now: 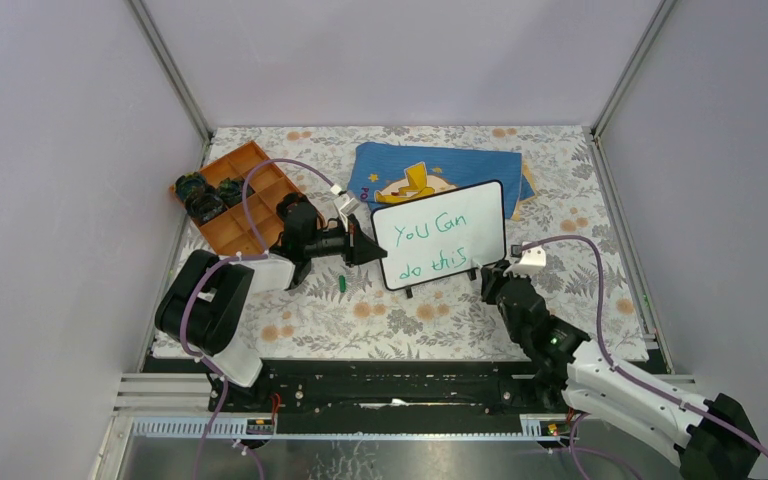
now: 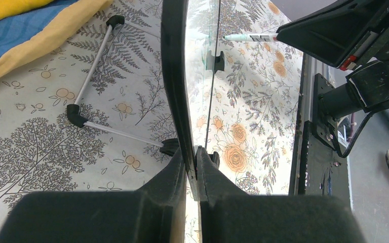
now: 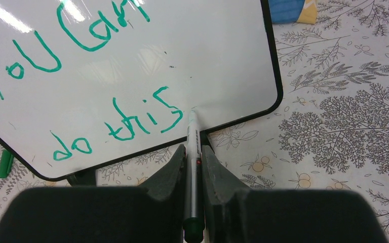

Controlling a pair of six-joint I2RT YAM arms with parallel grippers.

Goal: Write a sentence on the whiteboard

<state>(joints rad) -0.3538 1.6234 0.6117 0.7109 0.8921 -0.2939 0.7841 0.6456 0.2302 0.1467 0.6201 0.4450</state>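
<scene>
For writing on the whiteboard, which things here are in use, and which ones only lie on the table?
In use: whiteboard; green sentence; marker; left gripper, shut on the whiteboard's edge; right gripper, shut on the marker.

Lying about: blue cloth; orange tray; small green piece.

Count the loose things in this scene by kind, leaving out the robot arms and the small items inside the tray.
whiteboard: 1
marker: 1
green cap: 1
blue cloth: 1
orange tray: 1
Total: 5
</scene>
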